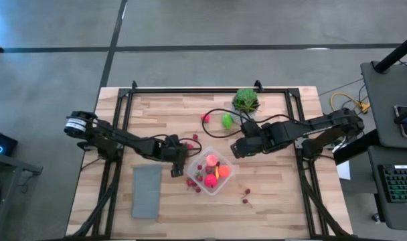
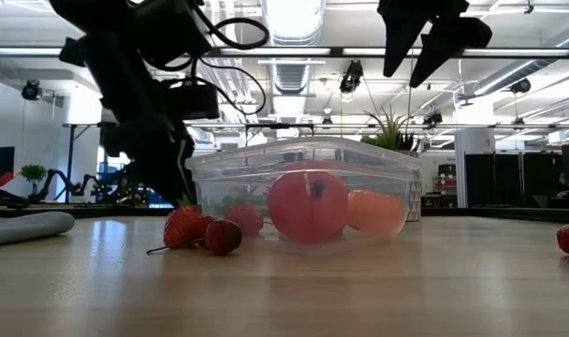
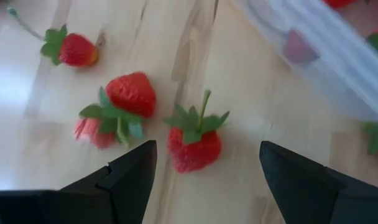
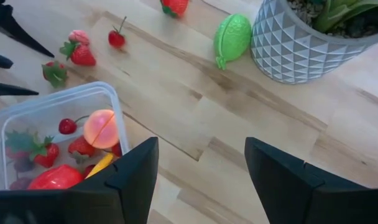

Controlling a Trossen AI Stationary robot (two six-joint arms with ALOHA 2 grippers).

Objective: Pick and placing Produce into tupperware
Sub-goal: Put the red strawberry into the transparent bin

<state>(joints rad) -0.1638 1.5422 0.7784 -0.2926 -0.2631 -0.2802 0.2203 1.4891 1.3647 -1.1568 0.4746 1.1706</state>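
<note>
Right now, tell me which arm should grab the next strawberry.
Left. Its open gripper hangs just over a strawberry lying on the table beside the tupperware. The right gripper is open, empty and raised beyond the box's far side.

Bright, even indoor light. In the low view, ceiling lamps (image 2: 294,14) glare white at 12 o'clock and both arms go to black silhouettes against them. The counter (image 2: 359,281) carries a soft sheen with only faint shadows. The left wrist view is blurred, most of all the tupperware (image 3: 338,56) at 2 o'clock. The high view is evenly lit, its shadows weak.
</note>
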